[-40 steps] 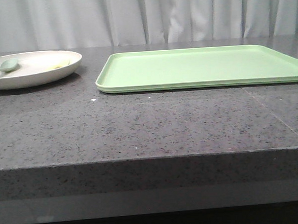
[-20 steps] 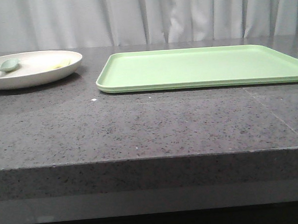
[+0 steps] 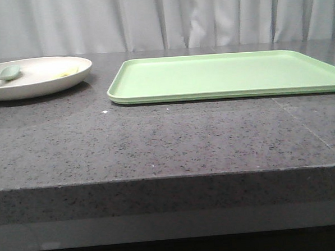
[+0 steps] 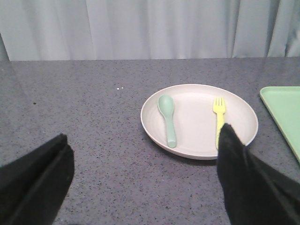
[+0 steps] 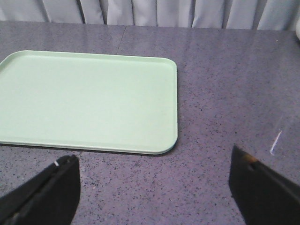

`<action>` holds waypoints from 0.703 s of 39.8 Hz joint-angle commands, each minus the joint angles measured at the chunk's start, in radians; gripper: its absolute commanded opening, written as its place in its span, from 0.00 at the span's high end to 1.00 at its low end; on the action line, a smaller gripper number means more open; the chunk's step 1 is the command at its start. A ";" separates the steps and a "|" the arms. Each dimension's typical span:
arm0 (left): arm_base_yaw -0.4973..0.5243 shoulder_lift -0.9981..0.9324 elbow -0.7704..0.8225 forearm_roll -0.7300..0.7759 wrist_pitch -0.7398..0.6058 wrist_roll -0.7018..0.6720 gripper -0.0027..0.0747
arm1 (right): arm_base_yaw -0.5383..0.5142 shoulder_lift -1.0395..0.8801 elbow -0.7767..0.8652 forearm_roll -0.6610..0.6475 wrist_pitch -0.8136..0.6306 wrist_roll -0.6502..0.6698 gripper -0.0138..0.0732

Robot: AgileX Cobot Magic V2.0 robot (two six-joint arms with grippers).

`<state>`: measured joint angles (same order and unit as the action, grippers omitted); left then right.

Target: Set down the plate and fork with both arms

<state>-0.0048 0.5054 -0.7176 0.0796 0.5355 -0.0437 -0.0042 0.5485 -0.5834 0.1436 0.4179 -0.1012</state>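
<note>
Plate (image 3: 38,76) sits at bench's far left edge, just left of green tray (image 3: 226,74), w/ a gap between. Fork (image 4: 219,117) lies flat in plate's right half, spoon (image 4: 168,117) in left half, apart. Left gripper (image 4: 143,183) spread wide, holding nothing. Right gripper (image 5: 154,192) also wide, nothing held.

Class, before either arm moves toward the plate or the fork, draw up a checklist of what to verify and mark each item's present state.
1. Plate flat on the table: ok.
2. Fork lying in the plate: ok.
3. Spoon apart from the fork: ok.
4. Green tray free of items: ok.
5. Left hand open, holding nothing: ok.
6. Right hand open, holding nothing: ok.
</note>
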 commanded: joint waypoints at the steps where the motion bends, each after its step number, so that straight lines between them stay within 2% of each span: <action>1: -0.001 0.051 -0.062 -0.022 0.001 -0.009 0.22 | -0.002 0.011 -0.036 -0.007 -0.083 0.000 0.08; 11: 0.001 0.371 -0.252 0.085 0.322 -0.009 0.22 | -0.002 0.011 -0.036 -0.007 -0.083 0.000 0.08; 19: 0.003 0.625 -0.401 0.086 0.344 -0.003 0.22 | -0.002 0.011 -0.036 -0.007 -0.083 0.000 0.08; 23: 0.029 0.738 -0.503 0.008 0.383 0.074 0.22 | -0.002 0.011 -0.036 -0.007 -0.083 0.000 0.08; 28: 0.113 0.878 -0.645 -0.194 0.419 0.220 0.22 | -0.002 0.011 -0.036 -0.007 -0.083 0.000 0.08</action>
<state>0.0638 1.3338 -1.2583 0.0000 0.9735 0.0961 -0.0042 0.5485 -0.5834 0.1436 0.4179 -0.0997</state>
